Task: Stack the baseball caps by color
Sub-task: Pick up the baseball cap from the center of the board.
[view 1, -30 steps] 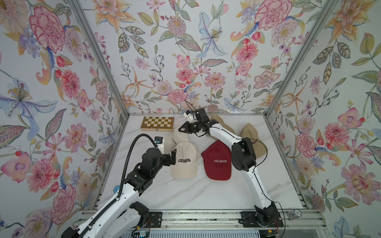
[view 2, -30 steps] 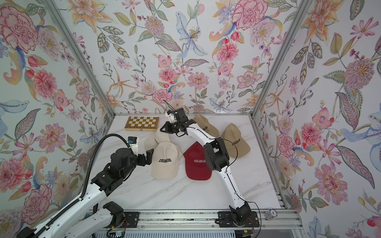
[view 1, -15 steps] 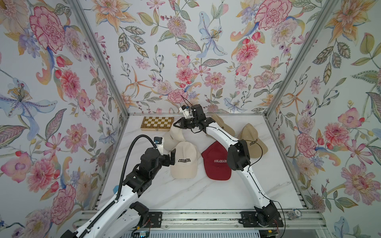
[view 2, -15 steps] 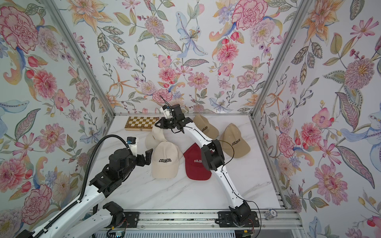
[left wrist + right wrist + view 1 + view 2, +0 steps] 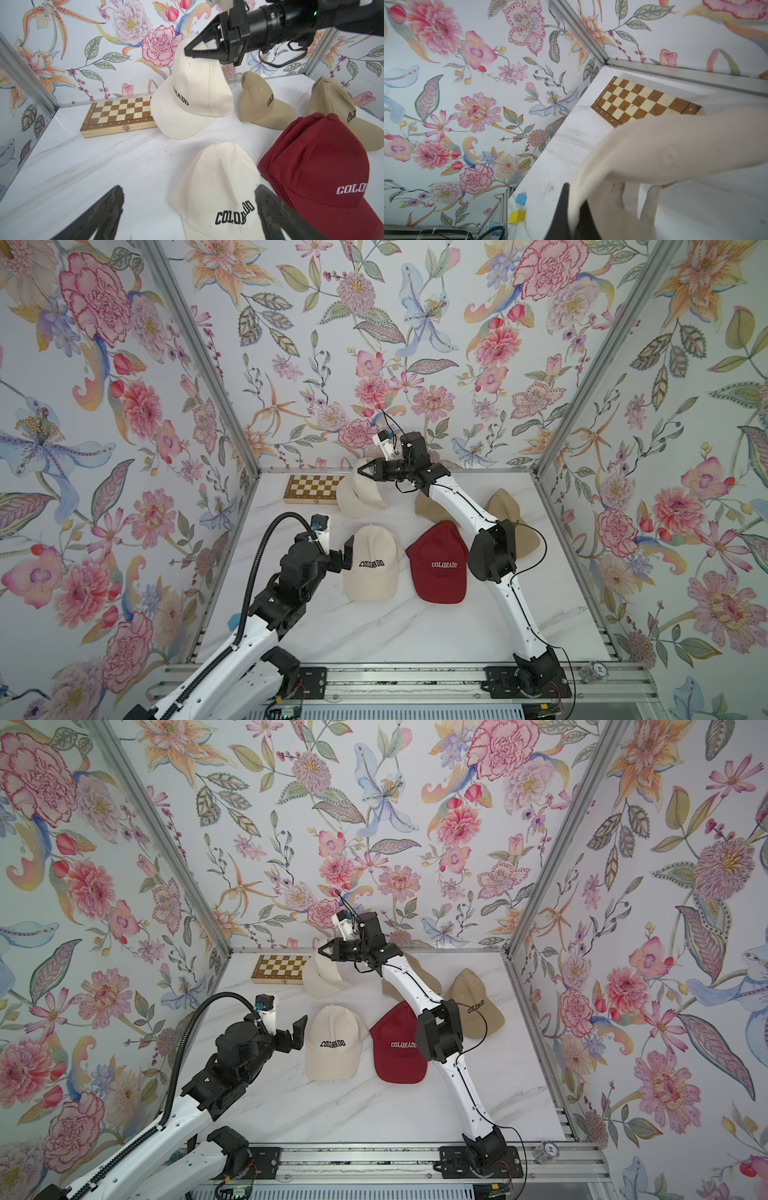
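The front quarter of the white bench (image 5: 374, 635) is open up to the rail. The caps crowd the middle and back, and the chessboard (image 5: 313, 488) lies against the back wall near the left corner. Compared with a second ago, the right pincer (image 5: 360, 472) is higher and nearer the back wall. It is clenched on the crown of a cream cap (image 5: 359, 499), which now hangs brim-down just beside the chessboard. Whether the brim touches the bench I cannot tell. The left pincer (image 5: 345, 556) is released, its jaws wide, next to the second cream cap (image 5: 372, 568), which lies flat with black COLORADO lettering. Right of that lies the dark red stack (image 5: 440, 568), and behind it are two tan caps (image 5: 261, 101) (image 5: 332, 104), apart.
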{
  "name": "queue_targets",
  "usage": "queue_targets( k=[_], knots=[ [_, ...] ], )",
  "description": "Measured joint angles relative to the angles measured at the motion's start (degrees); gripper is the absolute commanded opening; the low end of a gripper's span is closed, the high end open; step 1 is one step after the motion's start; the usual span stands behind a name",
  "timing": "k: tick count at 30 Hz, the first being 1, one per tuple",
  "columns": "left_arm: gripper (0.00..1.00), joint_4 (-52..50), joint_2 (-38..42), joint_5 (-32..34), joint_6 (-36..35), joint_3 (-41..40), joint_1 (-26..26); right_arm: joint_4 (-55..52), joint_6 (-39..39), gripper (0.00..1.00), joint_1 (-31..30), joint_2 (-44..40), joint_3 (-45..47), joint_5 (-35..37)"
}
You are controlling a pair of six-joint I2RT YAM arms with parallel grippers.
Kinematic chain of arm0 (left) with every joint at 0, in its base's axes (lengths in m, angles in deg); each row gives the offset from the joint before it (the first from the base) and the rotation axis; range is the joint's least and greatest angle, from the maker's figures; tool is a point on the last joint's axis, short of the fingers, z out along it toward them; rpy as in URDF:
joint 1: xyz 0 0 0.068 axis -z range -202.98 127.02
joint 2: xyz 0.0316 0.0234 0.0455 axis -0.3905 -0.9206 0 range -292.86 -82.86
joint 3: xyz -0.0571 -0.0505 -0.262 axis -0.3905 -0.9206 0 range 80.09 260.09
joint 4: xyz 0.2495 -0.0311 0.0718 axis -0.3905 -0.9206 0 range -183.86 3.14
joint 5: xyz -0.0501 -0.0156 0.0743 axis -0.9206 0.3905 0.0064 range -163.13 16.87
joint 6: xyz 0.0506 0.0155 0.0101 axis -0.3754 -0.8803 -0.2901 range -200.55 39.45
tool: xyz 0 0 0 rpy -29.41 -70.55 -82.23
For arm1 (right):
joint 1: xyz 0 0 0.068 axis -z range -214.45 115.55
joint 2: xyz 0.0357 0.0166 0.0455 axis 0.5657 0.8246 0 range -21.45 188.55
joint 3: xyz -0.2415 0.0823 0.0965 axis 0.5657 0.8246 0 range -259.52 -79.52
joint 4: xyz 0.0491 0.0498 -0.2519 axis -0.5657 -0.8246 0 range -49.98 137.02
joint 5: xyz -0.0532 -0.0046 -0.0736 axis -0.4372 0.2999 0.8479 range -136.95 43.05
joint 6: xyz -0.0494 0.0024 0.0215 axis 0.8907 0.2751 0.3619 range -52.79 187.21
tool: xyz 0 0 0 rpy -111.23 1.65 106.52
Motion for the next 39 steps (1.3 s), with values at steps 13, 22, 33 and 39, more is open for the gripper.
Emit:
queue_targets(
  k=[13, 22, 33, 39],
  knots=[
    [1.0, 7.8, -3.5, -4.6, -9.3, 1.7, 0.0, -16.5, 10.9, 0.0, 3.9, -15.9, 1.7, -0.3],
    [1.0, 11.2, -9.3, -7.9, -16.2, 8.1, 1.1, -29.0, 22.6, 0.0, 1.6, -30.4, 17.0, 7.0],
    [1.0, 12.9, -11.5, -13.9, -19.7, 12.7, 4.6, -32.0, 28.8, 0.0, -3.1, -38.4, 28.8, 11.7],
    [1.0, 14.9, -12.8, -16.9, -21.1, 13.4, 5.6, -32.2, 29.9, 0.0, -4.1, -41.4, 30.6, 11.8]
  ],
)
